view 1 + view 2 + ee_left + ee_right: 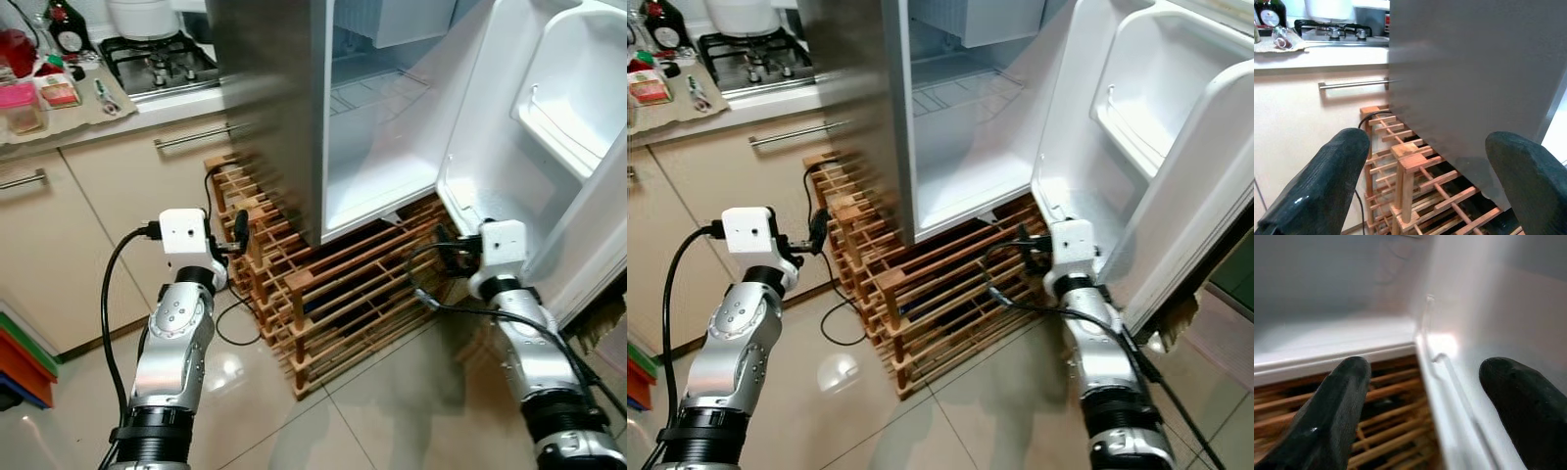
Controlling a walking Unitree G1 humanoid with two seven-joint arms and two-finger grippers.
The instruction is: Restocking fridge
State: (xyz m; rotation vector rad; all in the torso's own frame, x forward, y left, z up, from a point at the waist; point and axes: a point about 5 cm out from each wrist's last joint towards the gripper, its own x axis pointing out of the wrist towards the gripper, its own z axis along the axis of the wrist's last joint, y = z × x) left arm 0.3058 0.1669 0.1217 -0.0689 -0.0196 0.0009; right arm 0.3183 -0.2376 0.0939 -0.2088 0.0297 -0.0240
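Note:
The fridge [382,166] stands open with a bare white inside, a grey side panel [269,98] and its door [549,117] swung out to the right. It rests on a wooden slatted rack [343,294]. My left gripper [235,235] is held up beside the rack's left end, open and empty; the left wrist view has its fingers [1322,186] wide apart before the grey panel. My right gripper [446,250] is open and empty at the door's lower inner corner, and its fingers [1332,411] frame the fridge floor edge and the door in the right wrist view.
A kitchen counter with a gas hob [157,61], bottles and packets runs at the back left, over cupboards with bar handles [191,135]. A black cable [230,328] loops on the tiled floor by the rack. Coloured flat items [20,367] lean at the far left.

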